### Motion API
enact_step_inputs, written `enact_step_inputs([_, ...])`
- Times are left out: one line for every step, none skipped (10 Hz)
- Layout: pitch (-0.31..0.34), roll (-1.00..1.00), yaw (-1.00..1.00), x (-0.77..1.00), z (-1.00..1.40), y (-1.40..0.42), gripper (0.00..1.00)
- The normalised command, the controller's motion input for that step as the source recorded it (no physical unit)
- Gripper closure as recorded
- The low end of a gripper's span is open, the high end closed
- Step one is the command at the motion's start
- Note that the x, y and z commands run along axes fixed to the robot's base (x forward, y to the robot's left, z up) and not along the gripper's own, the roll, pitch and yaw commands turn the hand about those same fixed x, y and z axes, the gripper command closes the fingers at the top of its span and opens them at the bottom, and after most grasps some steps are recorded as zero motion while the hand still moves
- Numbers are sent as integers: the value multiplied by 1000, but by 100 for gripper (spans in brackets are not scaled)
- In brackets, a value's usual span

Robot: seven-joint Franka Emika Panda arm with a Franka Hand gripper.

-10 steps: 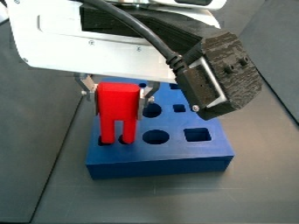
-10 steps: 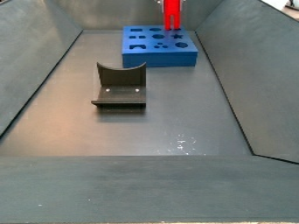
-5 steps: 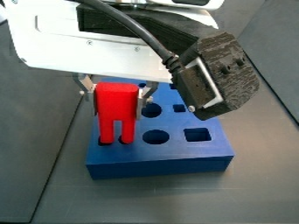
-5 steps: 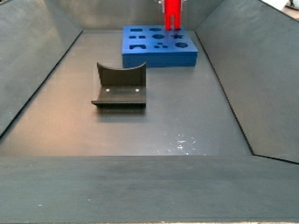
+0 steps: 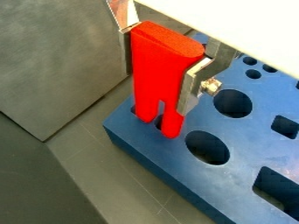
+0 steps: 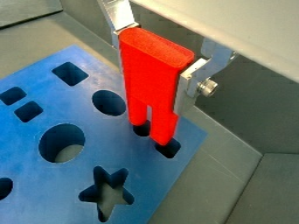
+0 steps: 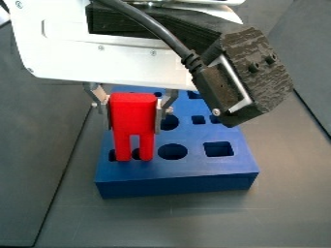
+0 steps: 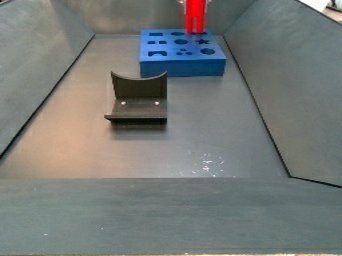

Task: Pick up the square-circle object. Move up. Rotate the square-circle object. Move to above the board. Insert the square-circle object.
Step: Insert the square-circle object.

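My gripper point(image 5: 158, 66) is shut on the square-circle object point(image 5: 156, 79), a bright red block held upright with its two legs pointing down. Silver fingers point(image 6: 194, 77) clamp its upper body from both sides. The leg tips sit at two small holes near a corner of the blue board point(image 6: 158, 179), and in both wrist views they appear just above them. In a side view the gripper point(image 7: 131, 108) holds the red block point(image 7: 131, 126) over the near left part of the board point(image 7: 175, 182). From the far view, the block point(image 8: 195, 15) stands at the board's point(image 8: 174, 68) back edge.
The dark fixture point(image 8: 134, 100) stands on the grey floor mid-bin, apart from the board. Sloped grey walls point(image 8: 40, 90) enclose the bin. The board carries several other cut-outs, including a star point(image 6: 105, 188) and round holes point(image 6: 61, 142). A dark camera block point(image 7: 246, 76) hangs off the wrist.
The gripper and red block have shifted slightly over the board, and the wrist's dark camera block has shifted a little. Nothing else has moved.
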Motion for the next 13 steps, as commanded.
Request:
enact_step_inputs([-67,0,0,-237,-29,49,100])
enact_step_inputs([-59,3,6,-260,-9,31,100])
enact_step_inputs([-61,10,17,-229,-14,0,100])
enact_step_inputs([-60,0,0,-114,-23,0,100])
enact_step_inputs([-83,0,0,-60,-129,0,100])
enact_step_inputs([-86,0,0,0,-140,0,100])
enact_step_inputs([-154,11,51,-46,-294,0,100])
enact_step_inputs([-276,80,100,-183,-511,0,100])
enact_step_inputs([-311,150,114,-180,-591,-14,100])
enact_step_inputs([-301,170,140,-191,-586,0,100])
enact_step_inputs([-246,246,303,-117,-534,77,100])
enact_step_inputs([-243,286,443,-3,-429,206,100])
enact_step_inputs([-250,283,540,0,-417,217,100])
